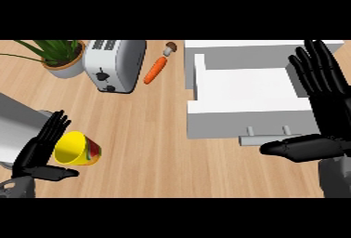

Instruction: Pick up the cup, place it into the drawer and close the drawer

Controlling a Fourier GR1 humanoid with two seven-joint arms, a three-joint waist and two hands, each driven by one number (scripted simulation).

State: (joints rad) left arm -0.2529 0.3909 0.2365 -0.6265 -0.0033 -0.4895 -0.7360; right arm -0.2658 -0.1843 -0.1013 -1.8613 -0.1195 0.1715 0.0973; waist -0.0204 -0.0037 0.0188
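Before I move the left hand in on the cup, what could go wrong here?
1. The cup lies tipped on its side beside the open left hand; a nudge could roll it away.
2. The right hand hangs over the open drawer, possibly blocking the drop.
3. The carry may pass near the toaster and carrot.

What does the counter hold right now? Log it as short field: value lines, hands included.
cup: yellow cup, on its side, lower left
drawer: white drawer, open, nothing visible inside, handle toward the robot
left hand: left hand open, just beside the cup
right hand: right hand open, at the drawer's right side
other items: toaster, carrot, mushroom, potted plant
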